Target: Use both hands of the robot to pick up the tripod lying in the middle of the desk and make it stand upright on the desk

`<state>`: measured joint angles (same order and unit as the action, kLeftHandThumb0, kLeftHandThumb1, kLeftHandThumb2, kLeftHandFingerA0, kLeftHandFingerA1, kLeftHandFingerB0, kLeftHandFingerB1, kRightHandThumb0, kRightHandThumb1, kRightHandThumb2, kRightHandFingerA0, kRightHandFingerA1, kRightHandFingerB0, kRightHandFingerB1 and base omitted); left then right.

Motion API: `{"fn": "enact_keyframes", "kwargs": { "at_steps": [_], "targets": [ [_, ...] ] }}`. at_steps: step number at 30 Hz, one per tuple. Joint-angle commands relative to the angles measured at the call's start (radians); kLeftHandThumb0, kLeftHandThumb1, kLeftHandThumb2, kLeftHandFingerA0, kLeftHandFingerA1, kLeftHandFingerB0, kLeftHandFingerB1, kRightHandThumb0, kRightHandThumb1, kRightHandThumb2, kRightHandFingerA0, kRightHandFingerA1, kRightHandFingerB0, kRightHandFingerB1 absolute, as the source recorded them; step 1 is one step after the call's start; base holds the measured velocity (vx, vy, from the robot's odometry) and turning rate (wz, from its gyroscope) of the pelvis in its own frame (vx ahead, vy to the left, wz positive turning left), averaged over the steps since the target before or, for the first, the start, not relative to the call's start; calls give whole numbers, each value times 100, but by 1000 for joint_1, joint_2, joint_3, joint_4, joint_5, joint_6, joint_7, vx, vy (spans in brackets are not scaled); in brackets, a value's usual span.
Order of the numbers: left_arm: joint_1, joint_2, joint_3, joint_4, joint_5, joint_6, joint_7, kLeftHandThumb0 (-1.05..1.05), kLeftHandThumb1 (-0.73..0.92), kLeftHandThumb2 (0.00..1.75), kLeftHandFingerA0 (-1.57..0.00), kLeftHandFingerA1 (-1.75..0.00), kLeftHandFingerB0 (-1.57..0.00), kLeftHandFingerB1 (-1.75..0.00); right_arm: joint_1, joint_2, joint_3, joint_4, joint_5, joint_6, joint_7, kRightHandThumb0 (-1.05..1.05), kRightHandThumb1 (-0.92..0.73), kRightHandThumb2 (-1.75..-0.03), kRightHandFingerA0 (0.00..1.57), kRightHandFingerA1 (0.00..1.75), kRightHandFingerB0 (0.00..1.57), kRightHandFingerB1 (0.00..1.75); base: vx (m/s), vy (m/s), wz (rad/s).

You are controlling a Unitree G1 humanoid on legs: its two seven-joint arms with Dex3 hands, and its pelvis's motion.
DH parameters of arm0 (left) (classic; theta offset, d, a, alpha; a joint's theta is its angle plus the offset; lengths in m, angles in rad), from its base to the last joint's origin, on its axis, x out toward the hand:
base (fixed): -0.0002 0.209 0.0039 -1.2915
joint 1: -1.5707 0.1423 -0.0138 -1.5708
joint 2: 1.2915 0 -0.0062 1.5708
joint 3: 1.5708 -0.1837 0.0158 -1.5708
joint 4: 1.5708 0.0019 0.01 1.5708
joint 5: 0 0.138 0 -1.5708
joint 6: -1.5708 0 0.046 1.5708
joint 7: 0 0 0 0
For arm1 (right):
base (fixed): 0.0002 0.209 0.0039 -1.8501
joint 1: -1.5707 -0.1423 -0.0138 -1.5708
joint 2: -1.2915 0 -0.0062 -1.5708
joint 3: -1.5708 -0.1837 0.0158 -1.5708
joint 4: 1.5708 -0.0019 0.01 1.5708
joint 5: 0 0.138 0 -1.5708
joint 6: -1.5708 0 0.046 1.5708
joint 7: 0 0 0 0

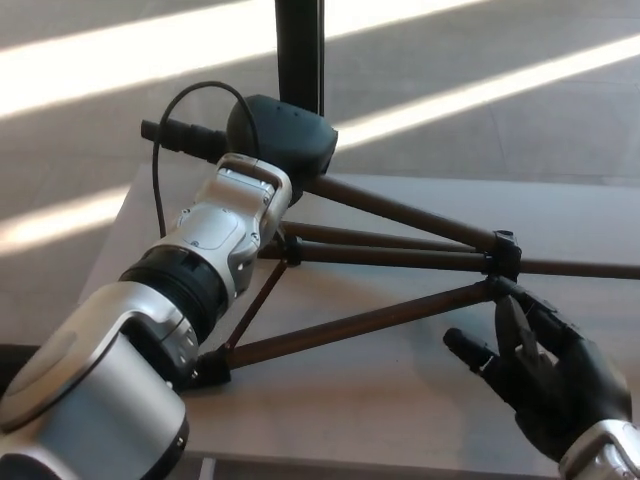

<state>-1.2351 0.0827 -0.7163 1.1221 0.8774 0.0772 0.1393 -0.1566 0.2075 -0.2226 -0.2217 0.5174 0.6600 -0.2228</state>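
While the left hand clasps the tripod, the right hand hovers spread.

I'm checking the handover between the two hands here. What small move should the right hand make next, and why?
Probably a short reach up to close on the tripod at the black leg joint. The right hand is open, its fingers spread just below that joint and holding nothing, while the left hand is up at the tripod's top end. The legs lie low over the desk, not upright.
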Motion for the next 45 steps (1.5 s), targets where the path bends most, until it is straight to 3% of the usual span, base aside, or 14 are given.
{"fn": "enact_keyframes", "kwargs": {
  "at_steps": [1,5,6,9,11,14,15,17,18,20,21,25,28,45],
  "targets": [
    [-69,4,38,-26,-25,-23,-2,-26,73,78,-92,-126,-79,-91,-94,116,-84,86,102,25,-115,-64,-61,-91,13,55,27,51,0,0,0],
    [-79,-22,83,-45,-49,-33,54,-24,67,88,-94,-130,-80,-92,-96,178,-88,118,127,30,-165,-63,-59,-90,11,57,26,52,0,0,0],
    [-80,-35,93,-50,-54,-24,59,-25,68,88,-92,-127,-78,-93,-94,191,-79,135,122,34,-173,-61,-74,-60,15,58,33,40,0,0,0],
    [-84,-61,113,-61,-66,-11,58,-22,57,110,-96,-104,-80,-90,-88,227,-54,161,111,16,-198,-63,-58,-90,15,60,26,52,0,0,0],
    [-79,-67,131,-65,-79,-21,62,-23,65,89,-89,-137,-77,-110,-74,245,-26,170,105,10,-197,-63,-58,-89,18,62,27,52,0,0,0],
    [-80,-71,142,-66,-77,-16,60,-22,62,91,-89,-138,-76,-113,-54,252,17,184,101,13,-187,-65,-59,-90,17,62,26,51,0,0,0],
    [-78,-70,145,-67,-78,-19,66,-20,60,95,-90,-135,-78,-114,-43,258,33,185,94,14,-191,-62,-73,-62,19,61,37,42,0,0,0],
    [-75,-68,150,-67,-80,-22,66,-20,63,94,-92,-122,-79,-98,-9,281,66,181,97,25,-199,-63,-57,-91,21,63,32,54,0,0,0],
    [-74,-67,154,-65,-80,-28,70,-20,62,96,-92,-127,-80,-100,16,281,94,177,101,30,-186,-61,-73,-61,20,71,37,45,0,0,0],
    [-70,-66,160,-66,-82,-36,71,-20,63,95,-92,-122,-81,-97,72,280,153,181,104,40,-150,-64,-58,-97,23,71,36,62,0,0,0],
    [-75,-67,160,-61,-79,-36,68,-21,64,94,-90,-120,-80,-95,98,276,185,181,101,38,-139,-62,-74,-61,23,92,36,53,0,0,0],
    [-73,-63,159,-59,-73,-55,86,-25,65,94,-91,-147,-81,-110,197,261,290,186,91,20,-127,-59,-74,-62,27,93,35,50,0,0,0],
    [-88,-51,145,-58,-56,-55,68,-23,65,93,-90,-120,-80,-94,252,245,346,176,96,6,-129,-60,-73,-61,28,95,37,50,0,0,0],
    [-84,-26,135,-58,-40,-76,88,-23,64,91,-90,-156,-78,-110,399,196,382,69,152,-126,-202,-61,-71,-61,40,97,45,58,0,0,0]
  ]
}}
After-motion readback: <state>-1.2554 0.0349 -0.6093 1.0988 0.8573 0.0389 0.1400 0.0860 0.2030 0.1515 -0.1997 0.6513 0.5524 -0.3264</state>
